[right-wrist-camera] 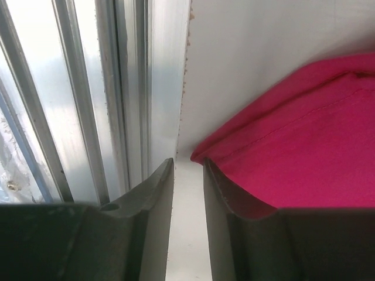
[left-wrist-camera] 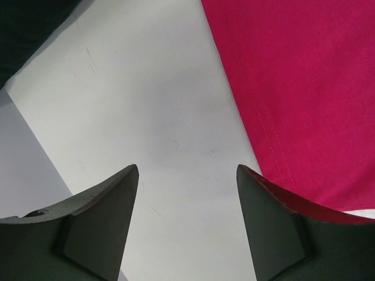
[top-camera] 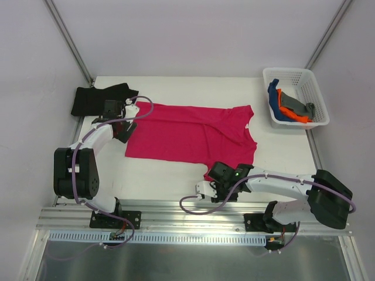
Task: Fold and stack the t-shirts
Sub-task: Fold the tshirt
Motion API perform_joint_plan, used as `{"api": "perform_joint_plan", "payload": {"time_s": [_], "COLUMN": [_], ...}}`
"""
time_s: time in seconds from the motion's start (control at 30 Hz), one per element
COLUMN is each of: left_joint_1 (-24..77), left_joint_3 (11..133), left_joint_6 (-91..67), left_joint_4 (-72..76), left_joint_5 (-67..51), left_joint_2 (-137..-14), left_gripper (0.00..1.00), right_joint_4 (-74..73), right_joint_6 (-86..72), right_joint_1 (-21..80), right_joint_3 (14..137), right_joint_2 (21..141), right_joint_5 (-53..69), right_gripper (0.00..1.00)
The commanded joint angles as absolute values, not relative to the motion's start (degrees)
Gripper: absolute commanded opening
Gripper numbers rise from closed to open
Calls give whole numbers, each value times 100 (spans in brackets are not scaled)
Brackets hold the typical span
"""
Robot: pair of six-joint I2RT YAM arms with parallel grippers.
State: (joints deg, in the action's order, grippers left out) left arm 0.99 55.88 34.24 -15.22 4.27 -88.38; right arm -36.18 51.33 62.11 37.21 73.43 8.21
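Top external: soft, flat crimson-pink t-shirt [top-camera: 190, 136]

You will find no legible text, brand, number or sign in any of the three views. The only label-type item is a small white tag [top-camera: 246, 125] at the neck opening of the crimson-pink t-shirt [top-camera: 193, 132], toward the right end of the garment. Any print on it is too small for you to read.

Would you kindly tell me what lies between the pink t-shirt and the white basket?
Only a narrow bare strip of table separates the pink t-shirt from the white basket, seen in the top view.
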Motion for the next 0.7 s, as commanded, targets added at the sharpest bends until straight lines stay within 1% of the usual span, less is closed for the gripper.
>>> {"api": "perform_joint_plan", "payload": {"time_s": [0.0, 0.03, 0.13, 0.17, 0.23, 0.27, 0.3, 0.53, 0.67], "left_joint_1": [35, 35, 35, 35, 35, 35, 35, 35, 35], "left_joint_3": [5642, 5651, 5634, 5625, 5581, 5555, 5537, 5037, 4747], "left_joint_6": [3305, 3287, 3199, 3173, 3155, 3190, 3217, 3708, 4428], "left_joint_4": [-1450, -1450, -1450, -1450, -1450, -1450, -1441, -1144, -932], "left_joint_5": [193, 185, 150, 141, 123, 123, 149, 167, 141], "left_joint_2": [-8789, -8798, -8798, -8789, -8780, -8780, -8780, -8666, -8561], "left_gripper": [68, 68, 68, 68, 68, 68, 68, 68, 67], "right_joint_4": [-3533, -3516, -3437, -3428, -3419, -3428, -3419, -3516, -3577], "right_joint_6": [5203, 5203, 5194, 5194, 5186, 5194, 5194, 5414, 5572], "right_joint_1": [6231, 6231, 6223, 6231, 6231, 6214, 6196, 5880, 5608], "right_joint_3": [4025, 4051, 4052, 4060, 4043, 4052, 4052, 4166, 4333], "right_joint_2": [7462, 7497, 7532, 7532, 7532, 7515, 7506, 7365, 7321], "right_joint_5": [739, 721, 642, 624, 563, 536, 458, 229, 132], "right_gripper": [29, 29, 22, 17, 12, 3, 1, 1, 1]}}
